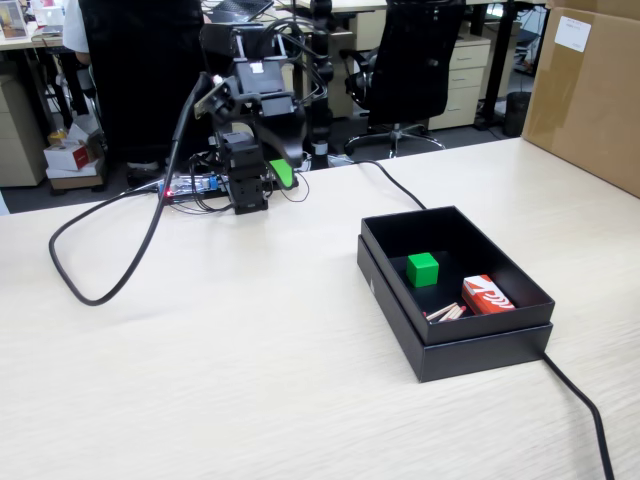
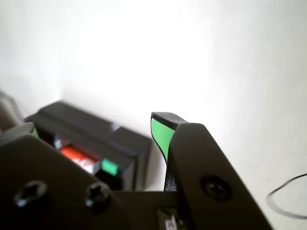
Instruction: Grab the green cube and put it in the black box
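The green cube [image 1: 423, 269] lies inside the black box [image 1: 470, 345] at the right of the table, near the box's middle; the wrist view shows the cube [image 2: 110, 166] small and far off inside the box [image 2: 122, 143]. The arm is folded up at the back left, well away from the box. My gripper [image 1: 270, 170] hangs there open. In the wrist view the gripper [image 2: 96, 128] has its two green-padded jaws spread wide with nothing between them.
A red-and-white packet [image 1: 488, 295] and some thin wooden sticks [image 1: 445, 313] share the box with the cube. A thick black cable [image 1: 110, 270] loops left of the arm, another cable [image 1: 580, 400] runs from the box. A big brown carton [image 1: 590, 90] stands back right.
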`<state>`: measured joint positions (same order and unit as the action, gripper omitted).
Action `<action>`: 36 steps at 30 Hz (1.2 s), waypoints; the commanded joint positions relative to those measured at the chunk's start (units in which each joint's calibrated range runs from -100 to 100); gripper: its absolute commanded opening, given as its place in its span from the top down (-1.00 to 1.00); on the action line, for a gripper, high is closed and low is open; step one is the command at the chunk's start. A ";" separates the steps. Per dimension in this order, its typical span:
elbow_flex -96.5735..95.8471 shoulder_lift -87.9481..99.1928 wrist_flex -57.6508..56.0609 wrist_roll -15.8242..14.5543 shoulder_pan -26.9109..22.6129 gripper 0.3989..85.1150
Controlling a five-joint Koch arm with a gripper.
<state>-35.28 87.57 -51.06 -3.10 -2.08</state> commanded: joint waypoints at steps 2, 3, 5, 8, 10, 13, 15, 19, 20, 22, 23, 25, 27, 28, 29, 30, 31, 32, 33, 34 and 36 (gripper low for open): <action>-8.15 11.05 3.25 1.76 2.44 -0.16; -10.68 11.97 3.51 1.95 3.08 -0.16; -14.86 12.43 3.59 1.95 4.30 -0.19; -21.84 12.43 7.57 2.25 5.86 -0.21; -26.82 12.43 12.84 2.54 6.15 -0.20; -33.44 12.43 19.49 3.52 6.20 -0.21; -35.89 12.43 21.13 3.66 6.15 -0.21; -42.33 12.43 29.94 4.79 6.01 -0.21; -43.96 12.43 32.19 5.13 6.01 -0.21; -47.13 12.43 36.16 5.91 6.06 -0.21; -48.40 12.43 37.63 6.01 6.06 -0.21; -50.30 12.43 39.70 6.35 6.06 -0.21; -53.11 12.43 43.51 6.89 5.96 -0.21; -54.84 12.43 45.58 7.08 5.86 -0.21; -56.74 12.43 48.17 7.62 5.86 -0.21; -58.55 12.43 50.85 8.06 5.86 -0.22; -60.10 12.43 52.75 8.45 5.86 -0.22; -60.55 12.43 53.01 8.55 5.86 -0.22; -60.91 12.43 53.01 8.55 5.81 -0.22; -61.18 12.43 53.01 8.55 5.76 -0.22; -61.55 12.43 52.66 8.55 5.67 -0.22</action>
<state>-95.98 99.87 2.90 5.05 3.64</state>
